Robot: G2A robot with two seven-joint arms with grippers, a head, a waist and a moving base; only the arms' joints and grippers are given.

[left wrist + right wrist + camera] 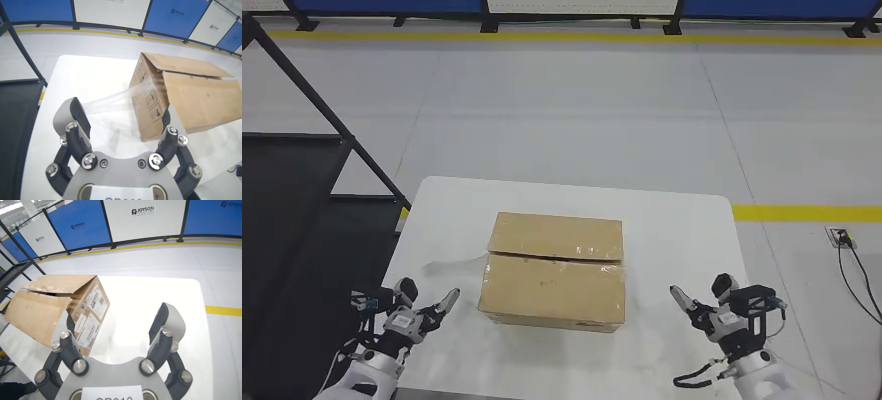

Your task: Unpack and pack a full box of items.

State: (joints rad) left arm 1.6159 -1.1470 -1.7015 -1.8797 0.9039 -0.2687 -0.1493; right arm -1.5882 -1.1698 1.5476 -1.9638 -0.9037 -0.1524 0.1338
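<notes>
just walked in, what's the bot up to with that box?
A cardboard box sits in the middle of the table, top flaps folded down but loose, with a gap at the seam. A strip of clear tape trails off one end toward the left gripper; whether it is stuck to a finger is unclear. The left gripper and the right gripper are both open, on opposite sides of the box, neither touching the cardboard.
</notes>
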